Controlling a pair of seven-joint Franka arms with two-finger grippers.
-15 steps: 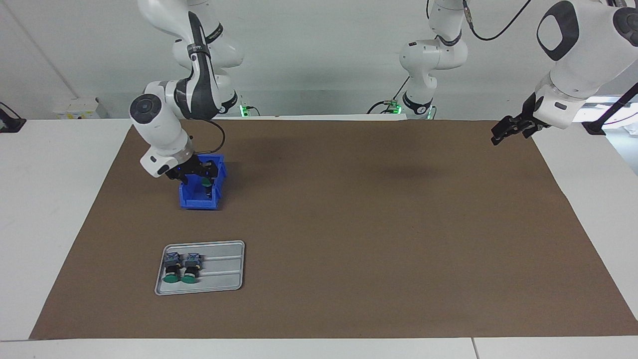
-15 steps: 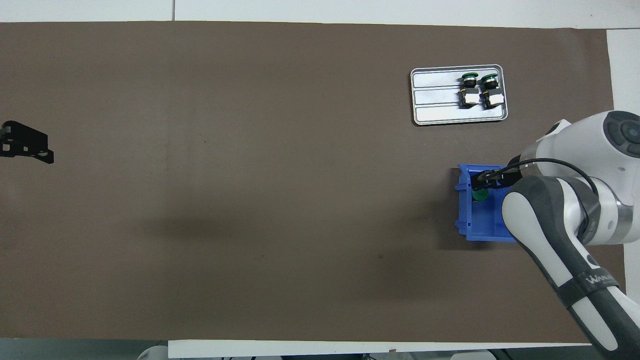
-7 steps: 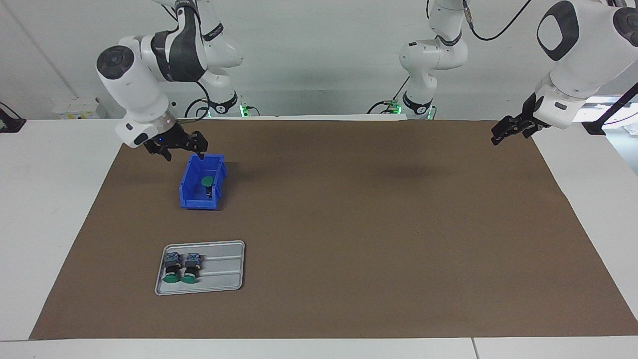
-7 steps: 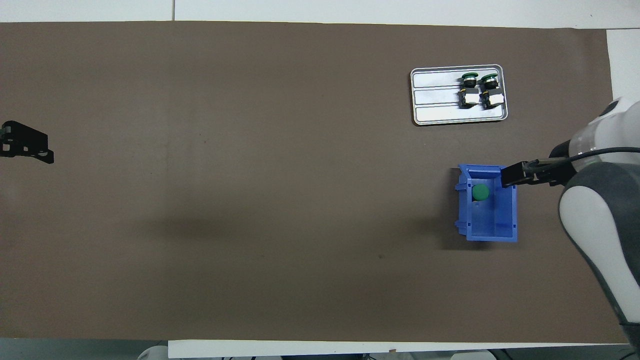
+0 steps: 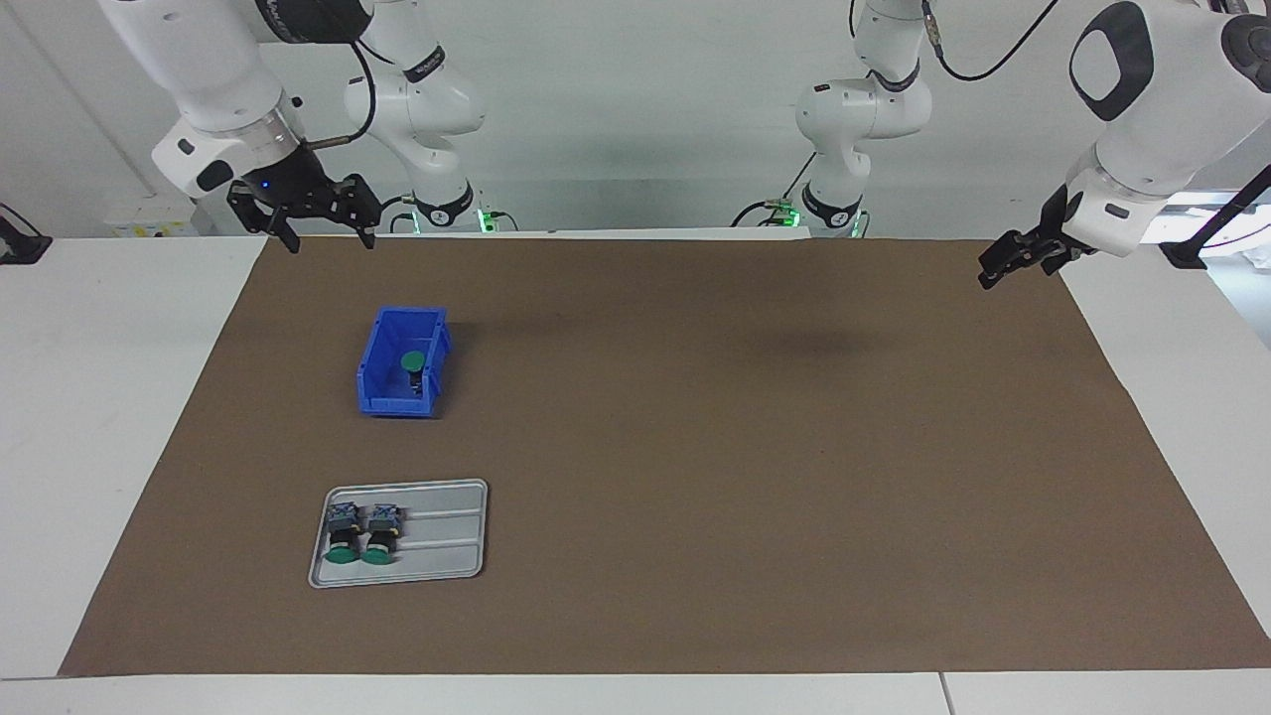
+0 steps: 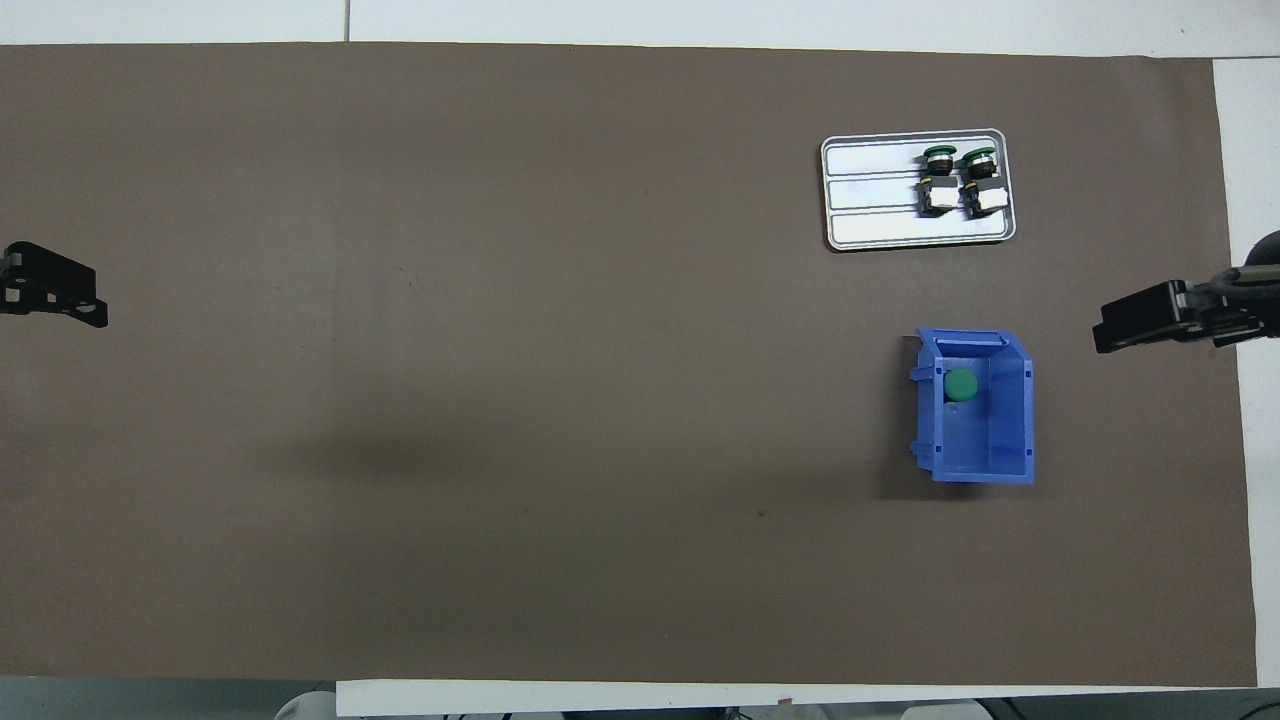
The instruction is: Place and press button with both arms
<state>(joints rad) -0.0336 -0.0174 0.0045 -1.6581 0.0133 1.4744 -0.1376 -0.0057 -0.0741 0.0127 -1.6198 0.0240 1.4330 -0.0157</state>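
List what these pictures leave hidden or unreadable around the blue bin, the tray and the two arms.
- Button in the blue bin: overhead shows only its green cap; facing view, the bin wall hides its body.
- Tray buttons: markings too small in both views.
- Right gripper: overhead, cut off by the edge.
- Left gripper: overhead, cut off by the edge; facing view, fingers too small to read.

green button upright in blue bin

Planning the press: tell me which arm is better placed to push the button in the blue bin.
Probably the right: the right gripper hangs open near the blue bin holding the button; the left gripper waits at the table's other end.
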